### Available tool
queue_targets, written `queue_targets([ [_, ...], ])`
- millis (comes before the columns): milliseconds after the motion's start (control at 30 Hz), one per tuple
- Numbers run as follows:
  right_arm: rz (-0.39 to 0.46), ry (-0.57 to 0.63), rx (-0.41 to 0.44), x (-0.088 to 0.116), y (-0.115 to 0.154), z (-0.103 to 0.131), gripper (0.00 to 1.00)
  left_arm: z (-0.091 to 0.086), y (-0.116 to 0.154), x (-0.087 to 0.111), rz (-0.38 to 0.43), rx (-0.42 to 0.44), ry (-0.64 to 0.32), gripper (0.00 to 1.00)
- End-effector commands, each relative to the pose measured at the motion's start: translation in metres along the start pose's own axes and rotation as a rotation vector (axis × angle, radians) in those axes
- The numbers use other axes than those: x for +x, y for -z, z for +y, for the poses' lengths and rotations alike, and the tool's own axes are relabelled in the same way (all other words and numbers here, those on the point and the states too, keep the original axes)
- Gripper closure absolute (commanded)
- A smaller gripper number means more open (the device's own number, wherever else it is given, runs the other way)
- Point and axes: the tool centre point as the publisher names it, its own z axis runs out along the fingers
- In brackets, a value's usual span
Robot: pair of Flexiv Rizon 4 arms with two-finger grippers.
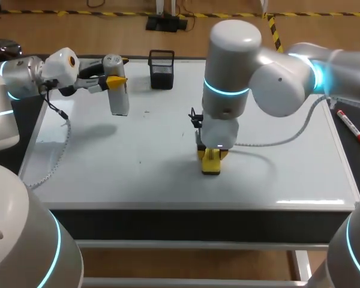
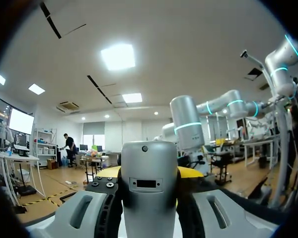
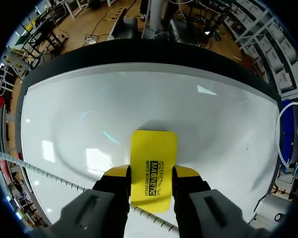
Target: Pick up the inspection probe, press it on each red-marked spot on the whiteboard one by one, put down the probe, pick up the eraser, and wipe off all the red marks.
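Note:
A grey, upright inspection probe (image 1: 117, 96) is held in the air over the back left of the whiteboard (image 1: 276, 174). My left gripper (image 1: 116, 80) comes in sideways and is shut on it. In the left wrist view the probe (image 2: 149, 193) fills the space between the fingers. Near the board's middle my right gripper (image 1: 211, 156) points straight down, shut on the yellow eraser (image 1: 211, 165). The right wrist view has the eraser (image 3: 154, 158) between the yellow fingertips (image 3: 118, 172), flat against the whiteboard (image 3: 139, 104). I see no red marks on the board, only a few tiny dark specks.
A black mesh holder (image 1: 161, 69) stands at the board's back edge, right of the probe. A red marker (image 1: 352, 128) lies off the board's right edge. White cables trail over the board from the left arm (image 1: 63, 144) and the right arm (image 1: 276, 141).

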Motion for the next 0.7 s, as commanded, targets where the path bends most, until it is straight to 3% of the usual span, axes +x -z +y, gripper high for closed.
queue_targets([
  [33,0.001,-0.011,0.006,0.017,0.000,0.002,1.00,-0.001,0.000,0.000,0.001,0.000,0.000,1.00],
  [433,0.029,-0.088,0.015,0.055,0.005,0.001,1.00,-0.001,0.000,0.000,0.001,0.000,0.000,1.00],
  [700,0.038,-0.098,0.024,0.065,0.019,-0.003,1.00,-0.001,0.000,0.000,0.001,0.000,0.000,1.00],
])
